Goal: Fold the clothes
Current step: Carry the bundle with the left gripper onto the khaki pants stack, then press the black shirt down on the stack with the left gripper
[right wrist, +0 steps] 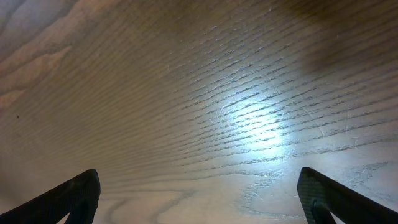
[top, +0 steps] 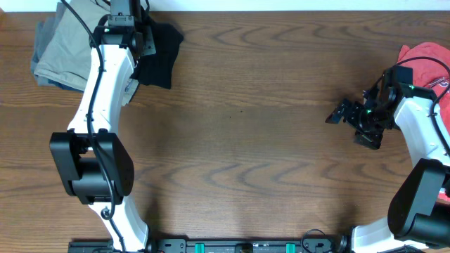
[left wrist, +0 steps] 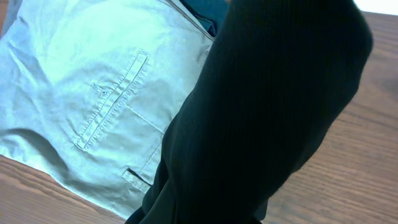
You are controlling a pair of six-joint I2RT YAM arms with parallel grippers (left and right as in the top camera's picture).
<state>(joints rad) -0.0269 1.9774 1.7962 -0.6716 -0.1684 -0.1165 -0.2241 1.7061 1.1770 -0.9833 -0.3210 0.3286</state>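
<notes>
Left gripper [top: 143,43] is clamped on the black clothes [top: 160,55] at upper left; right gripper [top: 342,112], spread, is held far right.

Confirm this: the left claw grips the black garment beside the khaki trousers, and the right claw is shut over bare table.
Not quite: the right claw is open, spread wide in the right wrist view. The rest stands.

The right hand [right wrist: 199,200] hangs spread wide above the wood-grain table [right wrist: 186,74], bright glare at centre.
</notes>
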